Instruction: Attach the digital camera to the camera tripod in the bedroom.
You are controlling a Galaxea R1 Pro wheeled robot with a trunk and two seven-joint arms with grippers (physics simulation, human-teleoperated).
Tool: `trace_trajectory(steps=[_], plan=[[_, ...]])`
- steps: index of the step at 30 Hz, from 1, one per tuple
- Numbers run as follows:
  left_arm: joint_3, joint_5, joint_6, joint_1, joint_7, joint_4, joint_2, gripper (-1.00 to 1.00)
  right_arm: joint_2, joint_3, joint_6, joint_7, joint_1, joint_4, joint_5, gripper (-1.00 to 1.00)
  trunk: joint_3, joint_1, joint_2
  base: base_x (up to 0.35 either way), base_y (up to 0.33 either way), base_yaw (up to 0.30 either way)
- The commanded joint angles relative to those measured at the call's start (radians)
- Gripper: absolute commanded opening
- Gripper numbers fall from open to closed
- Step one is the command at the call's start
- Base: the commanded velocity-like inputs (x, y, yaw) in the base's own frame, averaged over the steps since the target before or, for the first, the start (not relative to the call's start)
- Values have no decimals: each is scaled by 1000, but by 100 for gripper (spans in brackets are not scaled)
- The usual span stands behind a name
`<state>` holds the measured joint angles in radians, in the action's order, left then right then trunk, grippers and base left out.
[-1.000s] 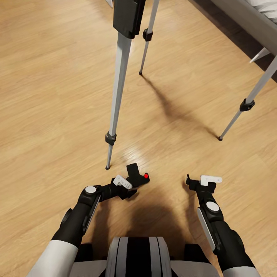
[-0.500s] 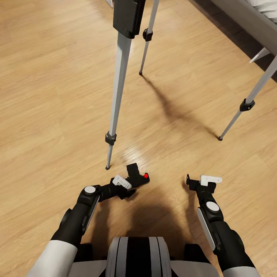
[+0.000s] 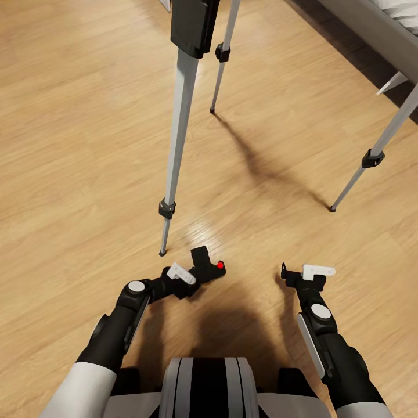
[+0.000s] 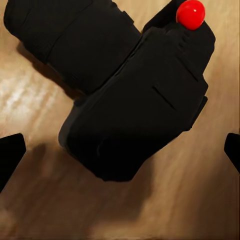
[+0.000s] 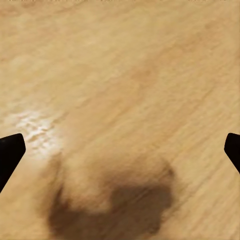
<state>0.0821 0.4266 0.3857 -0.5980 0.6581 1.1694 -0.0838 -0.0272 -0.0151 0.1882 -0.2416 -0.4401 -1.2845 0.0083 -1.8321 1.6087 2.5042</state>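
Note:
The digital camera (image 3: 208,267), a small black body with a red button, lies on the wood floor just in front of my left gripper (image 3: 188,283). In the left wrist view the digital camera (image 4: 130,115) sits between the two widely spread fingertips (image 4: 10,155), and the left gripper (image 4: 120,155) is open and not touching it. My right gripper (image 3: 301,271) is open over bare floor, as the right wrist view shows by its spread fingertips (image 5: 10,152). The camera tripod (image 3: 177,145) stands ahead, its nearest silver leg planted close to the camera and that leg's black upper clamp at the picture's top.
The tripod's other two legs (image 3: 223,64) (image 3: 371,157) spread to the far middle and the right. A grey bed frame (image 3: 371,29) runs along the top right corner. Light wood plank floor (image 3: 75,145) extends to the left.
My left gripper has edged very slightly to the left beside the camera. The camera, tripod and right arm have stayed put.

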Motion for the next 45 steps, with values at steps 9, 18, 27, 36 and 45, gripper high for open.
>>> trace_trajectory(steps=[9,18,27,36,45], plan=[[0,73,5,0,-1,2,-11,100,-2,2,7,-4,0,-6,1,100,0,0,0,0,0,0],[1,127,5,-1,-15,0,-20,100,-2,1,7,-4,0,-7,1,100,0,0,0,0,0,0],[1,162,4,-14,-21,-11,-36,100,-2,1,7,-4,0,-7,1,100,0,0,0,0,0,0],[1,168,0,-62,-34,-95,-52,100,-2,1,7,-3,0,-8,1,100,0,0,0,0,0,0],[5,169,-7,-66,-43,-115,-54,100,-2,1,7,-3,0,-9,1,100,0,0,0,0,0,0]])
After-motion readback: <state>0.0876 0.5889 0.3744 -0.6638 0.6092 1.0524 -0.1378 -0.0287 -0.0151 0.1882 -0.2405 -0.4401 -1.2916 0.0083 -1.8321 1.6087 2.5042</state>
